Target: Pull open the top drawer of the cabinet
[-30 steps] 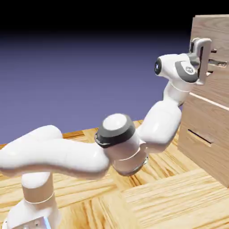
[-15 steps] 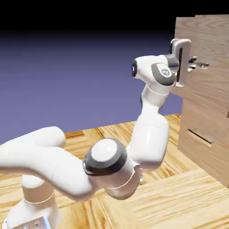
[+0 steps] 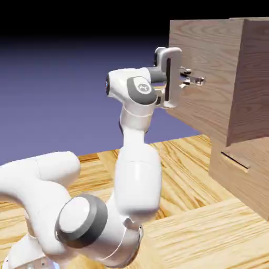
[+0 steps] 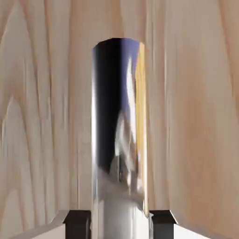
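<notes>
With the tool closed on the handle, the pull is underway, the drawer jutting out upper right; next, draw farther back leftward.

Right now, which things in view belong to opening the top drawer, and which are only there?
For the job:
- top drawer, pulled out
- its shiny handle
- pincer, closed on that handle

Only there:
- lower drawer, shut
- wooden floor
</notes>
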Controlling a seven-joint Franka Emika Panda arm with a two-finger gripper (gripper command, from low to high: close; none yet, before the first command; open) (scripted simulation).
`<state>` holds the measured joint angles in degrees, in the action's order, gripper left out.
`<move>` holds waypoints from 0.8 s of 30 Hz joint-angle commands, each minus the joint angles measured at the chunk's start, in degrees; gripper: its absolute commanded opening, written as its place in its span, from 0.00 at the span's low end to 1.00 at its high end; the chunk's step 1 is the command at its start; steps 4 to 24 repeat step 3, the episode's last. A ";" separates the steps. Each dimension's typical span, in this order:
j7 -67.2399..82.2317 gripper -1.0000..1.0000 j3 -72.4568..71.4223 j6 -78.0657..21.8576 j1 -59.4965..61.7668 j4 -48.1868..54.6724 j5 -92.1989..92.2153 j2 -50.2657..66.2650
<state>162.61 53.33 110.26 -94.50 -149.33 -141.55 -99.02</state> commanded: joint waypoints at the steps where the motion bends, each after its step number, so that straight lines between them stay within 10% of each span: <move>1: 0.05 1.00 0.01 -0.03 0.00 0.00 0.16 0.00; 24: -0.10 1.00 -1.34 -0.69 1.46 -2.07 1.74 -0.58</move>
